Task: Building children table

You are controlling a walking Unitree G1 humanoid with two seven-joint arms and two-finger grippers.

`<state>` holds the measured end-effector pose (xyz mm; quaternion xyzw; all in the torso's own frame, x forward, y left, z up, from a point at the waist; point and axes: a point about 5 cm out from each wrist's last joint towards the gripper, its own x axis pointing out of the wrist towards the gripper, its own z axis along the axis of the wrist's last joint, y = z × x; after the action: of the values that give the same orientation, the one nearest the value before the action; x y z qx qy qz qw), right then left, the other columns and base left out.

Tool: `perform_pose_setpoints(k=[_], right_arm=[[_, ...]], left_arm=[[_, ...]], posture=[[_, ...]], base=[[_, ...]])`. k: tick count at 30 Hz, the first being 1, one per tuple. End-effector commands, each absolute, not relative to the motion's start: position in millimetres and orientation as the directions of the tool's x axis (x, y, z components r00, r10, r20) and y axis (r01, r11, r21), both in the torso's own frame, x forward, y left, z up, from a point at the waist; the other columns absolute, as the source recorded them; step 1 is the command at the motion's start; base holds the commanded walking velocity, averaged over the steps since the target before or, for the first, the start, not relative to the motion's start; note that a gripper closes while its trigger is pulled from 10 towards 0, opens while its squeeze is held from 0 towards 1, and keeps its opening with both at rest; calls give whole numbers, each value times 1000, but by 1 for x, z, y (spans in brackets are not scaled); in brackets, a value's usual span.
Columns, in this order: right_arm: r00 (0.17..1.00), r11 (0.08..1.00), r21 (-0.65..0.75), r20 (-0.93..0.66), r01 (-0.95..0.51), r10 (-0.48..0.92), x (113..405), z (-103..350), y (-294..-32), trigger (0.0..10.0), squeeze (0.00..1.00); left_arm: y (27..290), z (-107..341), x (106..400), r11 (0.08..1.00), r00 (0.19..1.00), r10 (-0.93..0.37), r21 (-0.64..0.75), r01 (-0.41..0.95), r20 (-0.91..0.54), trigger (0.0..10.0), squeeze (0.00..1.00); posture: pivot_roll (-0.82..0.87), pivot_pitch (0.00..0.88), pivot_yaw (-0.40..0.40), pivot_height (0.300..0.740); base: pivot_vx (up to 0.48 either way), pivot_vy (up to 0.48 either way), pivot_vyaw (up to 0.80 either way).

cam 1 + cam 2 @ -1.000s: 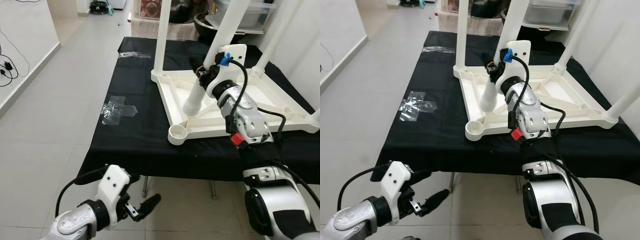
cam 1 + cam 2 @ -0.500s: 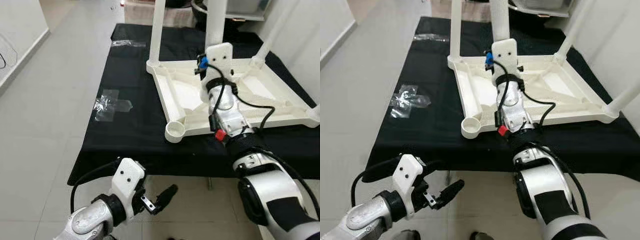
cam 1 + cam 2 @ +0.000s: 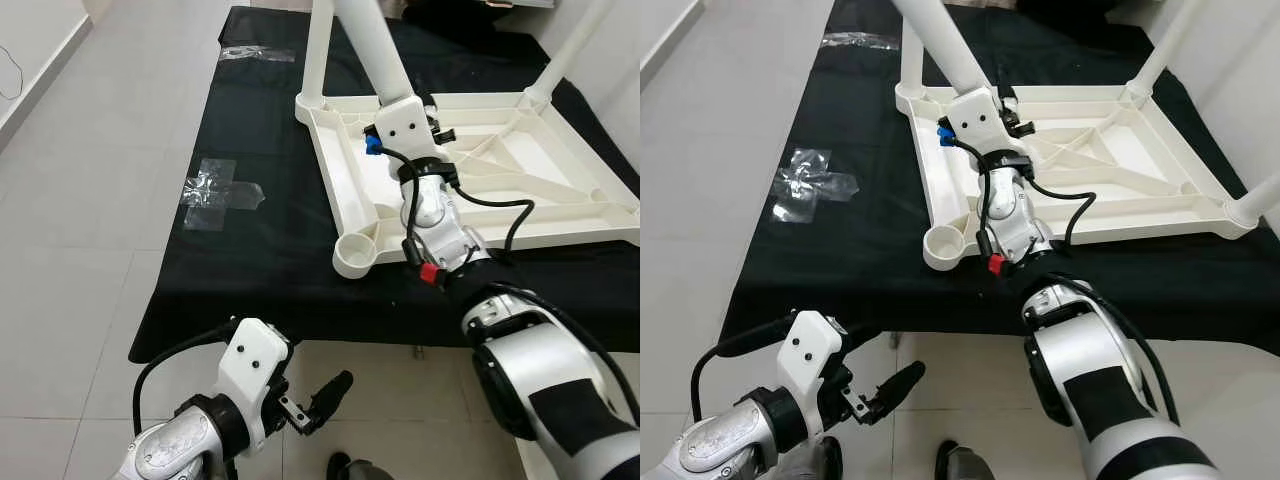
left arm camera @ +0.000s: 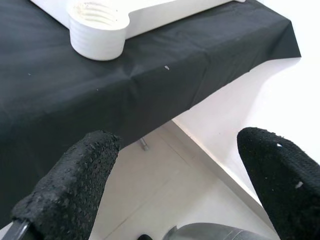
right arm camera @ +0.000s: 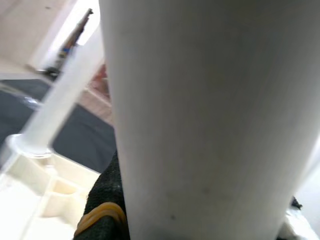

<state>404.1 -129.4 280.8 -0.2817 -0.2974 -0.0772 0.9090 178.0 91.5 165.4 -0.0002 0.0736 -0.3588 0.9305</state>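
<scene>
The white table top (image 3: 560, 205) lies upside down on a black cloth. Legs stand in its far-left (image 3: 318, 50) and far-right (image 3: 565, 50) corners. The near-left corner socket (image 3: 357, 257) holds nothing; in the left wrist view that socket (image 4: 97, 30) sits just ahead. My right gripper (image 3: 400, 98) is over the top's left half, shut on a loose white leg (image 3: 365, 40) that slants up toward the far left. A black finger (image 5: 102, 200) presses the leg (image 5: 200, 125) in the right wrist view. My left gripper (image 3: 322, 395) hangs open in front of the table's front edge, over the floor.
A crumpled clear plastic wrapper (image 3: 218, 187) lies on the cloth left of the table top, another (image 3: 258, 53) at the far left edge. The cloth's front edge (image 4: 210, 85) hangs beyond and below my left gripper. Grey tiled floor runs along the left. A dark shoe-like shape (image 3: 960, 462) is at the bottom.
The camera has tilted down and closer. My right gripper has swung the leg from leaning right to slanting far left. The left gripper stays low.
</scene>
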Motion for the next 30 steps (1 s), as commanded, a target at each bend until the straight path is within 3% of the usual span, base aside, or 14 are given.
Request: perform_pose_setpoints(k=[1, 7, 13, 19, 23, 30], right_arm=[[784, 820, -458, 621, 343, 18, 403, 289, -134, 0, 0], [824, 795, -509, 567, 331, 20, 406, 273, -142, 0, 0], [889, 841, -499, 456, 208, 50, 405, 245, -136, 0, 0], [923, 913, -405, 369, 55, 108, 402, 224, -121, 0, 0], [942, 966, -252, 306, -61, 139, 403, 221, -110, 0, 0], [943, 976, -38, 253, -214, 216, 400, 222, -86, 0, 0]], left_arm=[[90, 162, 174, 736, 720, -674, -60, 675, -166, 10000, 0], [92, 160, 175, 741, 723, -666, -51, 670, -186, 10000, 0], [93, 160, 177, 744, 727, -662, -37, 668, -183, 10000, 0], [95, 162, 179, 748, 733, -656, -21, 664, -180, 10000, 0], [95, 160, 180, 749, 734, -653, -17, 662, -186, 10000, 0], [93, 158, 183, 743, 728, -660, -17, 669, -183, 10000, 0]], posture=[[146, 274, -112, 740], [143, 245, -107, 740], [140, 228, -105, 740], [140, 203, -112, 740], [132, 182, -112, 740], [121, 184, -111, 740]], base=[[0, 0, 0], [0, 0, 0], [0, 0, 0], [0, 0, 0], [0, 0, 0], [0, 0, 0]])
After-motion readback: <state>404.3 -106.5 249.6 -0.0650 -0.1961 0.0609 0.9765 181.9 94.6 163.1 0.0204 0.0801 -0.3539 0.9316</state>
